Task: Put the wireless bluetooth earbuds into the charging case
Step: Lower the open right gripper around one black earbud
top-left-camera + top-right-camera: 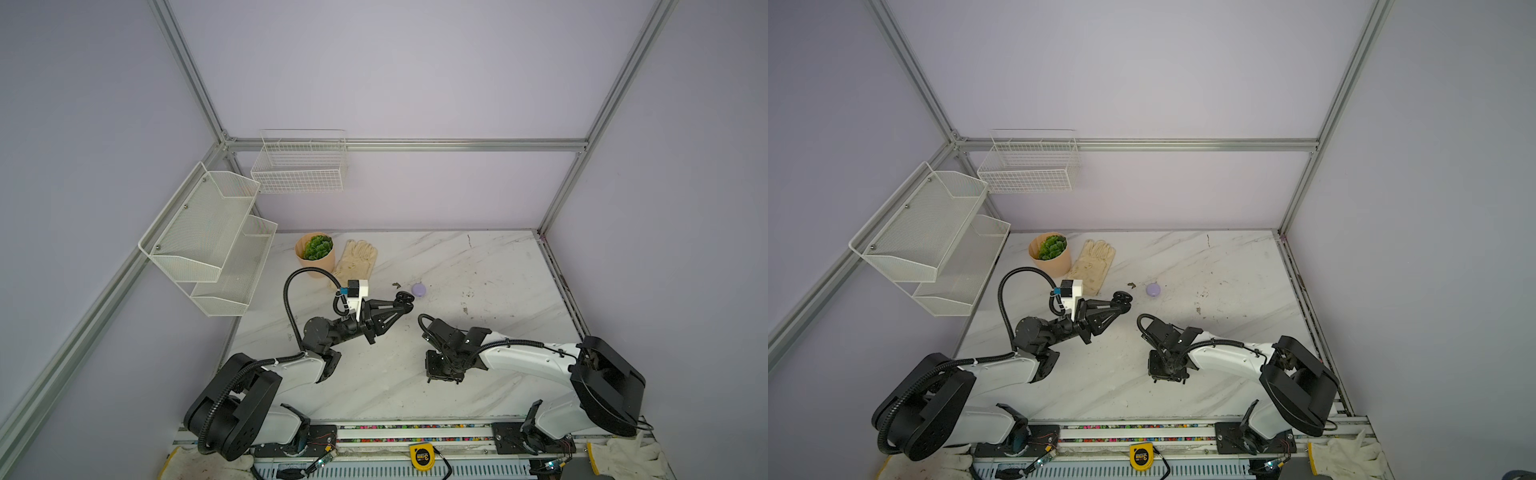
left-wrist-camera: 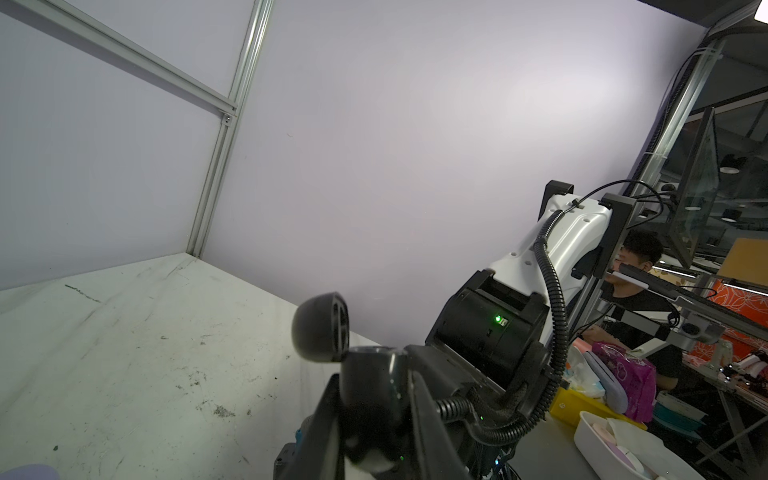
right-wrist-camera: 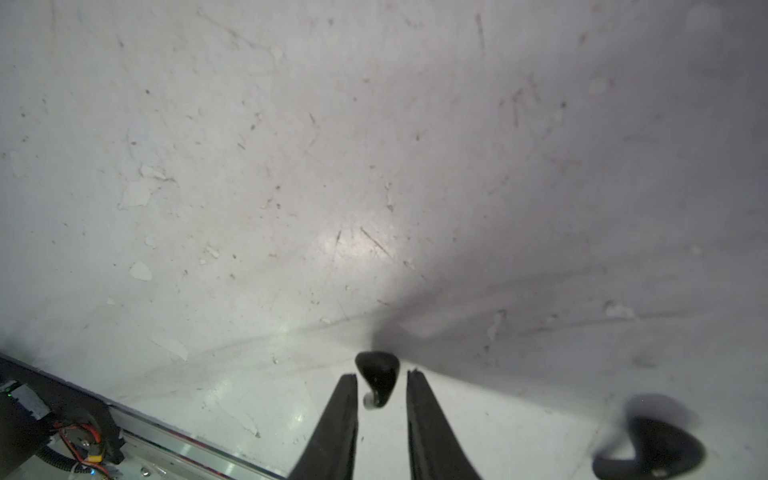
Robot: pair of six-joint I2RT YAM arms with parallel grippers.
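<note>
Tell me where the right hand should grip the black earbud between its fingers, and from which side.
Grip the black earbud across its stem, below the rounded head, coming down from above. It seems to lie on the table with the stem between the fingers of the right hand, one on each side, so closing should meet its flanks, not the round head.

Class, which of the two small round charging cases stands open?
The black round case, held in the left gripper, its lid hinged up; the lilac round case lies closed on the marble table.
</note>
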